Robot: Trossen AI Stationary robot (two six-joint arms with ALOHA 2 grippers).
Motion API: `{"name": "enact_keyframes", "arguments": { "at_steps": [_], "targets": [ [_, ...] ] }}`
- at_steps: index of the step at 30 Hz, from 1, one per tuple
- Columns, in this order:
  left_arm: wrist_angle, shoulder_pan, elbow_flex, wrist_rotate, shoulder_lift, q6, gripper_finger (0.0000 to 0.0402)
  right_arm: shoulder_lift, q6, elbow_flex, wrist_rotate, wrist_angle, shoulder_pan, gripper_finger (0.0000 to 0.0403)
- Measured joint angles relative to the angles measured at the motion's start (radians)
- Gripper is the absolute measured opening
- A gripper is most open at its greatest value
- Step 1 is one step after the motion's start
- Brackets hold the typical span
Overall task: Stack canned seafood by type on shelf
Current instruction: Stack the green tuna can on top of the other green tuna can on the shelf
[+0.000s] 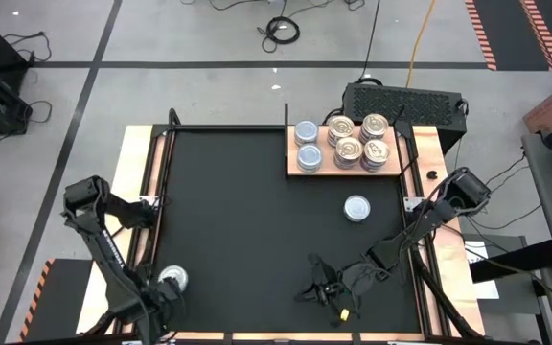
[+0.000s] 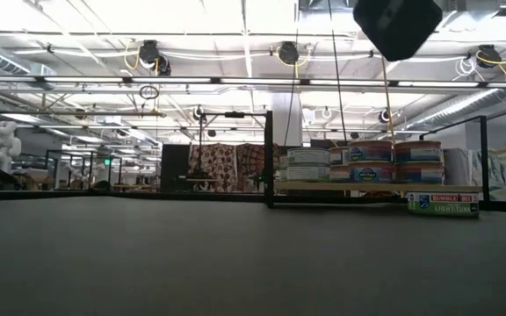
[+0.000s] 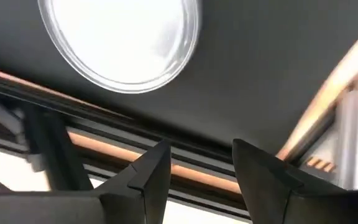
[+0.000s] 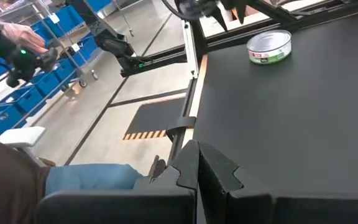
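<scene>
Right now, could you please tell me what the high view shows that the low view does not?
Only the high view: the can tops, two silver and four gold, a stray can ahead of the open left claw, and the shut right claw over the mat. Only the low view: the cans' side labels, stacks two high, and the room behind. Both: the shelf and the loose can beside it.

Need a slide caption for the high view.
Shelf holds silvery and gold-topped cans; two cans remain on the mat, one near the shelf, one by the open left gripper.
</scene>
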Motion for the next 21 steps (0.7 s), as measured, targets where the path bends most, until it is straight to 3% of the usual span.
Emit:
{"name": "enact_keyframes", "arguments": {
  "at_steps": [5, 15, 21],
  "targets": [
    [0.023, 0.009, -0.123, 0.052, 0.000, 0.016, 0.0172, 0.042, 0.009, 0.049, -0.001, -0.038, 0.000, 0.0000],
    [0.098, 0.070, -0.250, 0.062, 0.000, 0.226, 0.0173, 0.069, 0.008, 0.088, -0.002, -0.060, 0.016, 0.0000],
    [0.125, 0.175, -0.262, -0.072, 0.000, 0.402, 0.0173, 0.069, 0.009, 0.088, -0.001, -0.074, 0.016, 0.0000]
  ]
}}
